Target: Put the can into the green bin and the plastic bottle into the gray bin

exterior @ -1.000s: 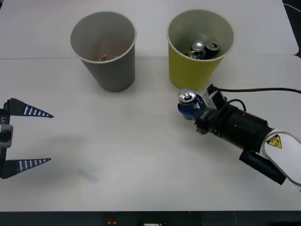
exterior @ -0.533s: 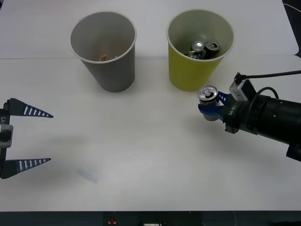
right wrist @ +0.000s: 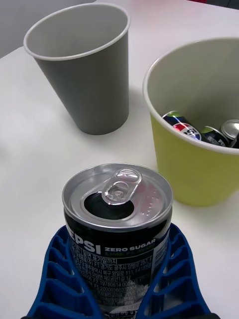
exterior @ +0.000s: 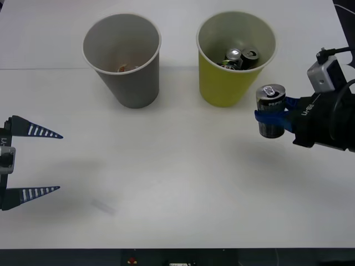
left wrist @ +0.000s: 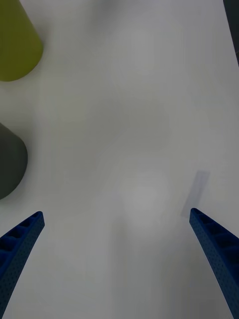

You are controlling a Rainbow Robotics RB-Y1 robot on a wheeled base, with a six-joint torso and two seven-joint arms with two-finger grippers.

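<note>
1. The left tool [exterior: 41, 162] hovers at the worktop's [exterior: 177, 188] left edge, its blue fingers spread wide with nothing between them.
2. The gray bin [exterior: 123, 58] stands upright at the back, something small and orange inside.
3. Beside it the green bin [exterior: 236, 55] holds several cans.
4. The right tool [exterior: 270, 117] pinches the Pepsi can [exterior: 270, 109] upright (tab already popped), lifted just right of the green bin.

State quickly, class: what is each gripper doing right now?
Left gripper: open, holding nothing, at the table's left edge.
Right gripper: shut on the can, upright beside the green bin.
</note>
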